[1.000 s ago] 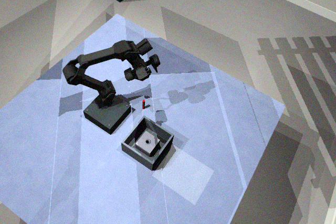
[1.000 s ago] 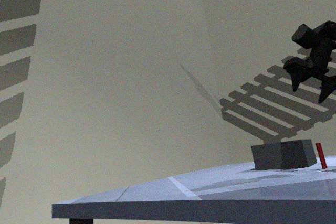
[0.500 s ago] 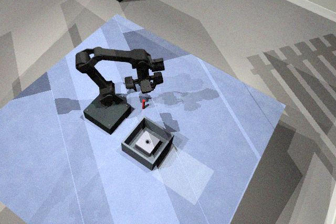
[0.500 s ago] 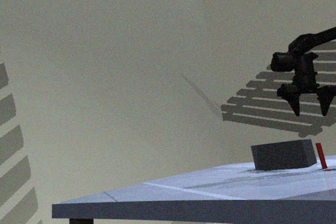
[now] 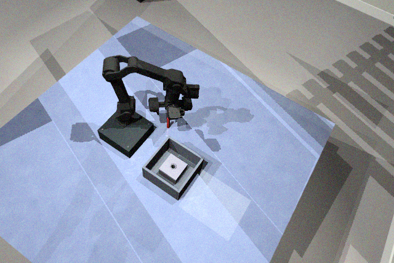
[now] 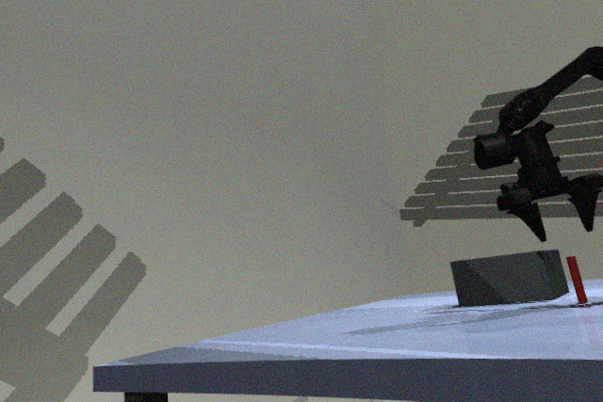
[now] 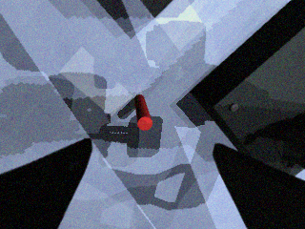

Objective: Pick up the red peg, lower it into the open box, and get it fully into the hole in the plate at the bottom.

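Jaws (image 5: 167,121) (image 6: 567,235) wide apart, pointing downward

Between the open fingers of the gripper (image 5: 174,119) (image 6: 566,235) (image 7: 152,144) and the upright peg (image 5: 168,122) (image 6: 577,280) (image 7: 142,112) below, air is free. Beside the peg, the box's (image 5: 162,182) (image 6: 509,278) raised walls block low sideways passage; its top is open.
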Robot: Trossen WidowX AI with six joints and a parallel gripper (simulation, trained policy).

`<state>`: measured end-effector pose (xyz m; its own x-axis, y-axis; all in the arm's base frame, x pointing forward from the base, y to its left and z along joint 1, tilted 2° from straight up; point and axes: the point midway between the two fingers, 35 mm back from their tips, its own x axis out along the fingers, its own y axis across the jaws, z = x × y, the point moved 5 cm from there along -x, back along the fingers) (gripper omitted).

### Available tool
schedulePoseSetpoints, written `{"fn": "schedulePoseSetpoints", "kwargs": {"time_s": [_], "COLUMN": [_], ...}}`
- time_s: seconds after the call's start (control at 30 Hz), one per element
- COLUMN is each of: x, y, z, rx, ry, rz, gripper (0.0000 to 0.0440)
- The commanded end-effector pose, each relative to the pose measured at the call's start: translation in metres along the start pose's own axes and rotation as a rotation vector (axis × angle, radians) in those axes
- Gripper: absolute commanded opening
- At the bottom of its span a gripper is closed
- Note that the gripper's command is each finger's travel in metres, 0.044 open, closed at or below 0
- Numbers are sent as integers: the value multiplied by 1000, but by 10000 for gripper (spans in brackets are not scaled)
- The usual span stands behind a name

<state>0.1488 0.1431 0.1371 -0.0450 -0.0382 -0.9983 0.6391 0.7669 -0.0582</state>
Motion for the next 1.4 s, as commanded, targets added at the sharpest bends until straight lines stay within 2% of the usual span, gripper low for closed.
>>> {"fn": "schedulePoseSetpoints", "kwargs": {"time_s": [0.0, 0.57, 0.63, 0.73, 0.93, 1.2, 1.37], "x": [17, 83, 90, 99, 114, 119, 110], "y": [4, 14, 14, 13, 9, 5, 10], "z": [3, 8, 9, 9, 9, 8, 12], "rx": [-5, -26, -31, -36, -36, -35, -40], "ry": [8, -30, -33, -33, -27, -17, -48], "rz": [-31, -40, -42, -51, -91, -160, -163], "gripper": [440, 440, 430, 370, 213, 10, 0]}}
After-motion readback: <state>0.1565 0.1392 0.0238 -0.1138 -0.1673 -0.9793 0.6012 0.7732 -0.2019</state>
